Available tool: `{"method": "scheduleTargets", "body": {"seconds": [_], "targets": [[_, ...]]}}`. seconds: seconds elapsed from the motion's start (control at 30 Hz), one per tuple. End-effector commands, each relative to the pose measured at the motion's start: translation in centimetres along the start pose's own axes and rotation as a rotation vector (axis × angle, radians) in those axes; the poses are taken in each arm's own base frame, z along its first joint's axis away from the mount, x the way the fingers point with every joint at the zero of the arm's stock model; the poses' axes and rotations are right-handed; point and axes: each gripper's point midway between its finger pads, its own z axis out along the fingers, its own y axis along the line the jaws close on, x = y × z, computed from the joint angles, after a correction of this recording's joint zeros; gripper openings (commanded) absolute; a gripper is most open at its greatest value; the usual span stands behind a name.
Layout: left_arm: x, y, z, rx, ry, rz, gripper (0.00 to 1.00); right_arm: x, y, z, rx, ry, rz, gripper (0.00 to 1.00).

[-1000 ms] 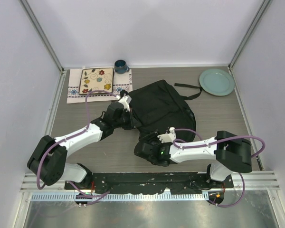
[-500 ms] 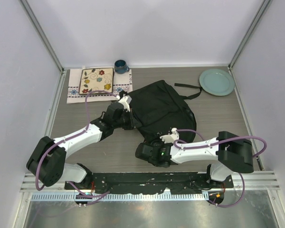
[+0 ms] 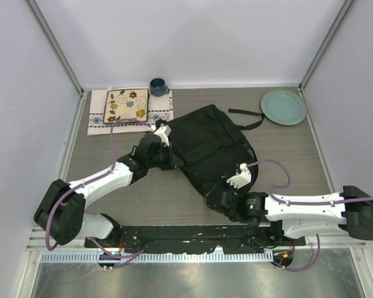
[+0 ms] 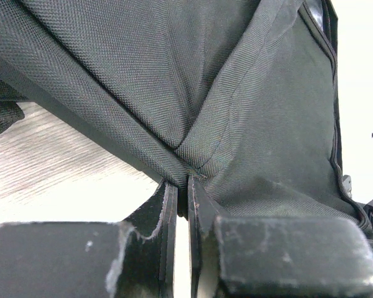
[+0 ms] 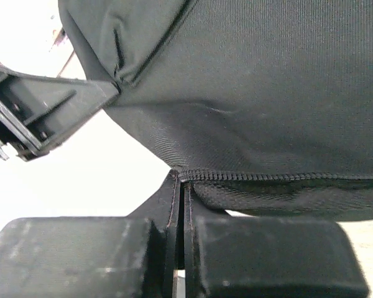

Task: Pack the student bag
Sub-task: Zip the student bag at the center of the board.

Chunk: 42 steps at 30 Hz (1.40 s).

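Since the earlier view, the right gripper (image 3: 219,198) has slid rightward along the near edge of the student bag (image 3: 211,139), and its arm now lies stretched low along the near right side of the table (image 3: 137,198). Its jaws are pressed together on the bag's zipped seam (image 5: 267,176), with a thin fold of fabric pinched between them. The left gripper (image 3: 168,158) is narrowed to a slit and clamps a crease of fabric at the bag's left edge. The bag lies mid-table, one strap (image 3: 248,118) trailing toward the green plate (image 3: 284,107). From above, both sets of fingertips are lost against the black fabric. Both wrist views have backgrounds blown out to white. The bag's opening cannot be made out.
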Motion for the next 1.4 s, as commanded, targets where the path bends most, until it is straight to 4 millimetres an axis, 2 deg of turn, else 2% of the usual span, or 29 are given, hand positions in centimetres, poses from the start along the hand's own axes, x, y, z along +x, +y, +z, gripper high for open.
{"method": "scheduleTargets", "body": {"seconds": [0.0, 0.23, 0.4, 0.47, 0.5, 0.57, 0.6, 0.7, 0.73, 0.8, 0.83, 0.87, 0.97, 1.1, 1.13, 1.17, 1.2, 1.23, 1.3, 1.37], "targets": [[-1.8, 1.7, -0.7, -0.075, -0.058, 0.014, 0.00, 0.4, -2.2, -1.5, -0.020, 0.101, -0.207, 0.00], [-3.0, 4.0, -1.2, -0.136, -0.068, -0.029, 0.00, 1.0, -5.2, -2.6, -0.002, 0.200, -0.345, 0.00], [-3.5, 4.1, -1.7, -0.111, -0.058, -0.046, 0.02, 3.2, -4.5, -2.7, -0.070, 0.285, -0.402, 0.00], [-2.8, 3.2, -1.8, -0.066, -0.019, -0.045, 0.17, 3.9, -4.1, -2.3, -0.079, 0.291, -0.407, 0.00], [-2.6, 2.8, -2.0, -0.047, -0.011, -0.047, 0.40, 4.0, -3.9, -2.2, -0.088, 0.291, -0.417, 0.00], [-2.0, 2.3, -2.6, -0.020, 0.001, -0.064, 0.58, 4.4, -3.2, -1.9, -0.105, 0.288, -0.418, 0.00], [-1.8, 2.2, -2.9, -0.015, 0.000, -0.071, 0.72, 4.5, -2.9, -1.8, -0.113, 0.285, -0.423, 0.00], [-1.1, 1.9, -4.6, -0.003, -0.025, -0.114, 0.88, 4.7, -2.3, -1.6, -0.127, 0.282, -0.433, 0.00], [-0.8, 1.5, -5.6, 0.018, -0.043, -0.127, 0.90, 4.7, -2.3, -1.5, -0.128, 0.278, -0.430, 0.00], [-0.2, 1.0, -6.3, 0.037, -0.051, -0.198, 0.94, 4.7, -2.3, -1.5, -0.134, 0.278, -0.423, 0.00], [0.9, 1.4, -6.4, 0.032, -0.043, -0.225, 0.95, 4.6, -2.2, -1.5, -0.141, 0.276, -0.412, 0.00], [1.2, 0.6, -7.0, 0.059, -0.054, -0.228, 0.95, 4.5, -2.1, -1.6, -0.146, 0.274, -0.407, 0.00], [2.5, 0.3, -7.1, 0.060, -0.073, -0.290, 0.95, 4.2, -2.1, -1.7, -0.160, 0.271, -0.392, 0.00], [4.1, -1.6, -5.9, 0.092, -0.081, -0.312, 0.95, 3.8, -1.9, -2.0, -0.182, 0.275, -0.386, 0.00], [3.4, -2.4, -5.6, 0.109, -0.113, -0.320, 0.95, 3.7, -1.7, -2.1, -0.192, 0.277, -0.386, 0.00], [3.5, -2.9, -5.3, 0.113, -0.110, -0.314, 0.95, 3.8, -1.7, -2.1, -0.196, 0.284, -0.392, 0.00], [4.5, -3.3, -4.4, 0.104, -0.078, -0.302, 0.95, 3.9, -1.7, -2.2, -0.200, 0.293, -0.403, 0.00], [3.8, -4.2, -4.2, 0.124, -0.095, -0.293, 0.95, 3.9, -1.7, -2.2, -0.200, 0.296, -0.406, 0.00], [4.2, -4.3, -3.0, 0.109, -0.075, -0.289, 0.93, 4.1, -1.8, -2.3, -0.205, 0.304, -0.413, 0.00], [3.6, -5.2, -2.3, 0.133, -0.081, -0.289, 0.91, 4.3, -1.6, -2.4, -0.216, 0.317, -0.414, 0.00]]}}
